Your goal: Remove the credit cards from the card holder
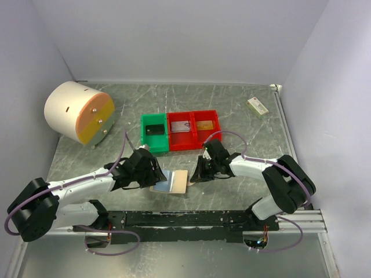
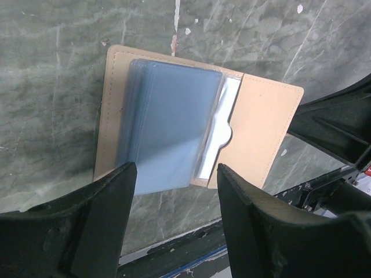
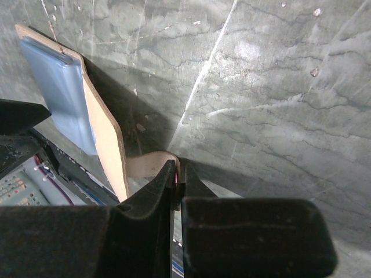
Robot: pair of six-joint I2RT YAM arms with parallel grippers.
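card holder (image 2: 200, 124), open, tan, seemingly blue-grey inside

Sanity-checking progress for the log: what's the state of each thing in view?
card holder: open, pockets up.
right gripper: shut on the holder's tab.
left gripper: open, over holder's edge.
dark card: in green bin.
silver-grey card: in middle bin.
gold card: in outer red bin.
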